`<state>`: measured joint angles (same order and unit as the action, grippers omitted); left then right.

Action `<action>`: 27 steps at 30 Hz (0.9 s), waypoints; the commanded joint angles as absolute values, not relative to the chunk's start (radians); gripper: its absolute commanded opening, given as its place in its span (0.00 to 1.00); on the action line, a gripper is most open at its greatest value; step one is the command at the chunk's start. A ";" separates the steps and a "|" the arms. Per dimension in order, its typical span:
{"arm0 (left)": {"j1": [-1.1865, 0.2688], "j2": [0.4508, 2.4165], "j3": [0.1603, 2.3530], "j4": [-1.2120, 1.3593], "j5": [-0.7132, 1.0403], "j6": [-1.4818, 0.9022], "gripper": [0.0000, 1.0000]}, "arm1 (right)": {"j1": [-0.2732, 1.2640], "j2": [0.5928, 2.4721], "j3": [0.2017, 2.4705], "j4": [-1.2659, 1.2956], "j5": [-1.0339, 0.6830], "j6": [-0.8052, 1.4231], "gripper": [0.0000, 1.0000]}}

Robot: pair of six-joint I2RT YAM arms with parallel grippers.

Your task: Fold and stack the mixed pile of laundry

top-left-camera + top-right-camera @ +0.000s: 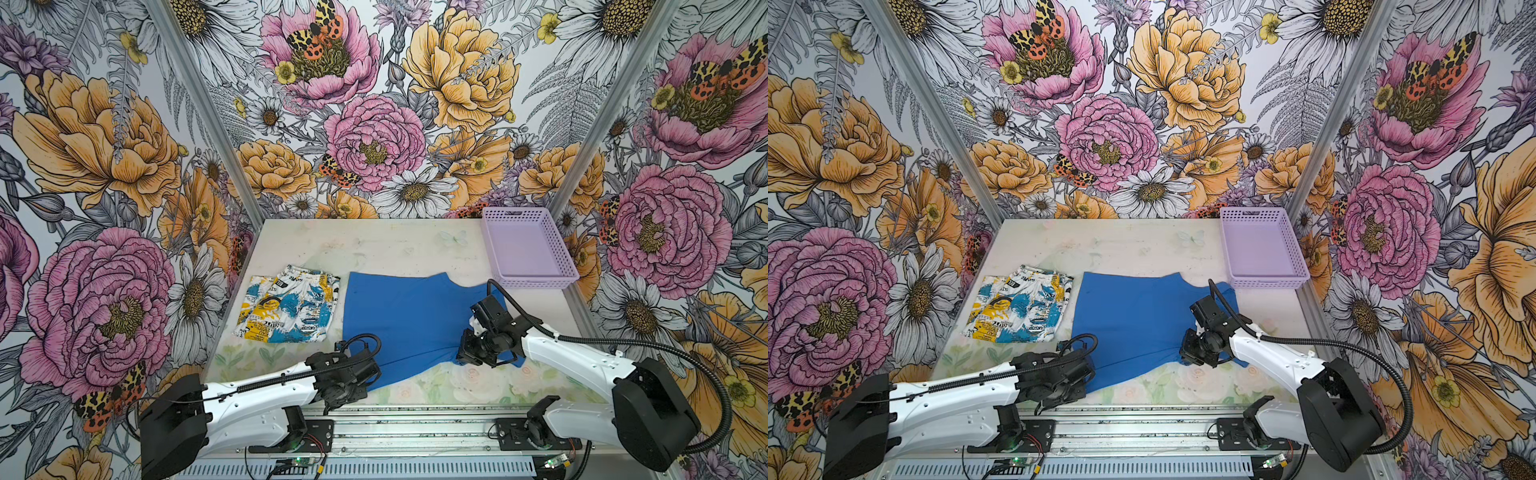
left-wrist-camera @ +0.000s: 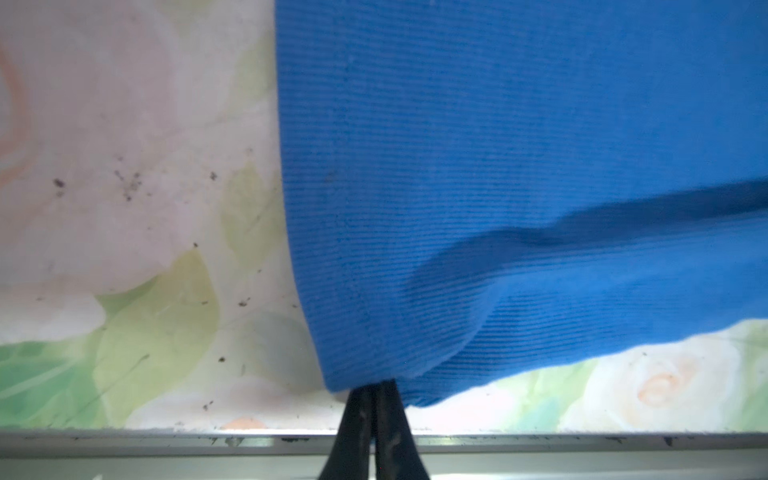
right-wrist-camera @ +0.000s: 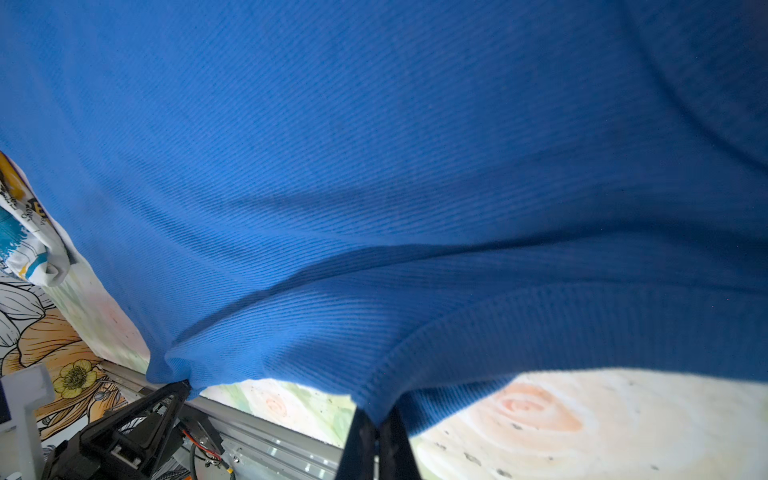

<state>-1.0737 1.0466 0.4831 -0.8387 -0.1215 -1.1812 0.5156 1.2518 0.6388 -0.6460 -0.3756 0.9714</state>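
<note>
Left tool [image 2: 376,384] and right tool [image 3: 378,415] are pinching the blue T-shirt [image 1: 407,316] by its edge; lifting evenly should keep it taut.

The blue T-shirt [image 1: 411,316] lies spread out, the folded newspaper-print garment [image 1: 286,305] just beside it.

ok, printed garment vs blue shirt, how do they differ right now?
The printed garment is folded into a compact rectangle; blue shirt lies spread out. The printed garment is untouched; blue shirt's near edge is pinched by left gripper and right gripper. Both rest on the table.
</note>
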 commanded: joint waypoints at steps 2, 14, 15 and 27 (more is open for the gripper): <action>-1.104 1.021 0.498 -0.866 -0.098 -1.217 0.00 | 0.509 1.250 0.658 -0.653 -0.383 0.963 0.00; -1.061 0.916 0.554 -0.978 -0.066 -1.190 0.00 | 0.497 1.202 0.660 -0.739 -0.421 0.938 0.00; -1.056 0.917 0.555 -0.981 -0.062 -1.181 0.00 | 0.499 1.192 0.657 -0.755 -0.423 0.932 0.00; -0.984 0.897 0.574 -1.023 -0.028 -1.103 0.00 | 0.566 1.163 0.606 -0.823 -0.465 0.916 0.00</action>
<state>-1.0023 0.9188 0.5426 -0.9897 -0.0517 -1.1404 0.5446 1.1599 0.6144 -0.7956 -0.4473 0.9375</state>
